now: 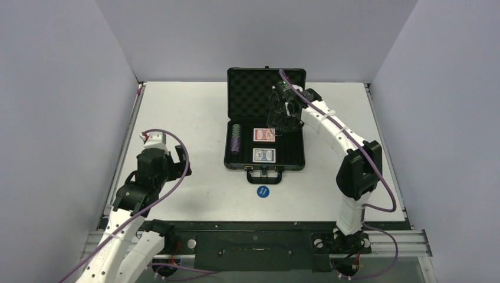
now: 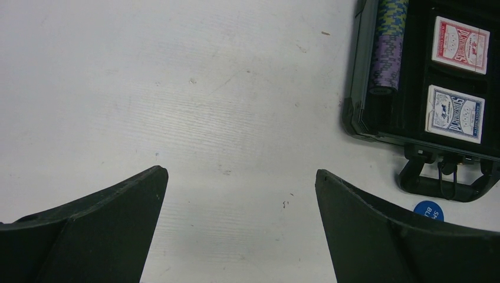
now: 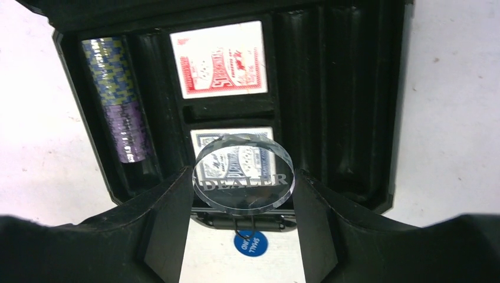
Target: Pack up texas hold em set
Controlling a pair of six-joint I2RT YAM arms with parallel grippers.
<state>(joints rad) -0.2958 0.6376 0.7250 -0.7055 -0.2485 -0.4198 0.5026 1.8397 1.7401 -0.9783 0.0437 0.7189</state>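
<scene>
Clear DEALER disc (image 3: 243, 172) is clamped between the fingers of my right gripper (image 3: 243, 184), hovering over the open case (image 3: 365, 118). Inside I see chips (image 3: 118, 100) in the left slot, red deck (image 3: 218, 59) toward the lid, blue deck (image 2: 454, 114) toward the handle (image 2: 445, 177). Blue disc (image 1: 263, 191) lies on the table (image 2: 177, 88) just in front of the handle. Left gripper (image 2: 239, 177) is spread wide, well left of the case.

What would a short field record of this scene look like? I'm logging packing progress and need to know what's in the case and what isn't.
case: open, lid upright
red deck: in case, far slot
blue deck: in case, slot nearer handle
chip stack: left channel of case
clear dealer disc: gripped by right gripper above case
blue disc: on table, beyond handle
left gripper: open, over table left of case
</scene>
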